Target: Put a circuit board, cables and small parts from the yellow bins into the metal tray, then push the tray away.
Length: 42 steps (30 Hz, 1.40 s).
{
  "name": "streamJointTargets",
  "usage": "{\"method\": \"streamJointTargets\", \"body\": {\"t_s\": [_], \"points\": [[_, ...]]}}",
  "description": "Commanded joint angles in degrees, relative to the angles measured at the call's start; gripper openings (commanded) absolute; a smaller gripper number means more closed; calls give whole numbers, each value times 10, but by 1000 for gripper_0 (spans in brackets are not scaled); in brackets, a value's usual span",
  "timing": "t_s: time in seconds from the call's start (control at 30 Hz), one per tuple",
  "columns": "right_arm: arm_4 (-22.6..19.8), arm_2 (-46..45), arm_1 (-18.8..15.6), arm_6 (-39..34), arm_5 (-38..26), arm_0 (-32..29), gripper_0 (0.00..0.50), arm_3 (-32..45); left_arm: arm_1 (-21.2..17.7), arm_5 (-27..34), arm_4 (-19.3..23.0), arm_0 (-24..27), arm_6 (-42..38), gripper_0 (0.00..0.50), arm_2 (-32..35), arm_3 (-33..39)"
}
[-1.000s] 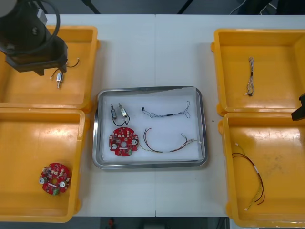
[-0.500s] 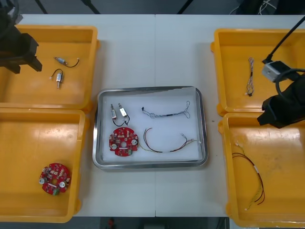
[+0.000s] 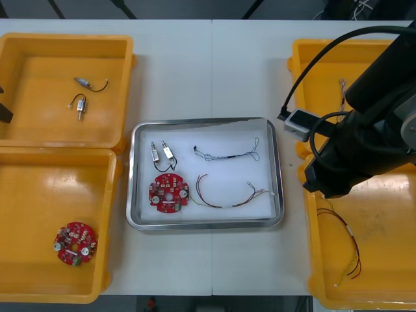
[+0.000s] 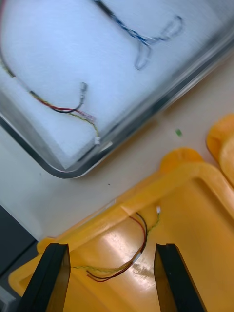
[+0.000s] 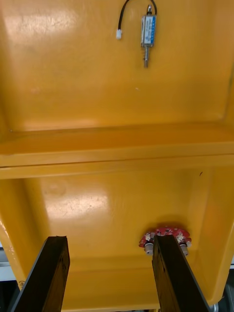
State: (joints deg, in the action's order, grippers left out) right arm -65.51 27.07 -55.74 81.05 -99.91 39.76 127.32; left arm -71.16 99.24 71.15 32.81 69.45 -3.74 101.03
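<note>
The metal tray (image 3: 205,121), white inside, lies mid-table and holds a red circuit board (image 3: 168,193), two small metal parts (image 3: 161,152), a blue and white cable (image 3: 227,155) and a red and yellow cable (image 3: 231,195). My right arm (image 3: 354,153) hangs over the right bins, just beside the tray's right rim. My right gripper (image 4: 111,278) is open above the near right bin, over a red and yellow cable (image 4: 131,249), with the tray's corner (image 4: 73,171) ahead. My left gripper (image 5: 107,273) is open with nothing between its fingers, above the left bins at the table's left edge.
The far left bin (image 3: 123,91) holds two small metal parts (image 3: 81,104), one also seen as a metal part (image 5: 147,31) in the left wrist view. A second circuit board (image 3: 75,243) lies in the near left bin. The near right bin (image 3: 312,260) holds a red and yellow cable (image 3: 348,250).
My left arm has pulled back leftward off the far left bin to the picture's edge. My right arm has swung in from the right to the tray's right side.
</note>
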Motion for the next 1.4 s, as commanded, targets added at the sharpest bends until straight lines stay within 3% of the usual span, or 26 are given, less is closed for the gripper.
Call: {"method": "streamJointTargets", "body": {"t_s": [0.03,0.57,0.9,1.1,1.4], "points": [[7,46,45,52,6,54,500,-1,-27,-22,-6,-70,-53,500,52,36],[101,252,150,197,92,154,500,-59,-27,-79,-55,-185,-208,500,69,152],[175,347,216,198,119,160,500,-94,-27,-122,-55,-244,-186,500,91,159],[225,389,257,192,120,157,500,-126,-27,-125,-48,-250,-161,500,92,159],[262,395,292,192,119,118,500,-146,-27,-128,-39,-254,-115,500,93,160]]}}
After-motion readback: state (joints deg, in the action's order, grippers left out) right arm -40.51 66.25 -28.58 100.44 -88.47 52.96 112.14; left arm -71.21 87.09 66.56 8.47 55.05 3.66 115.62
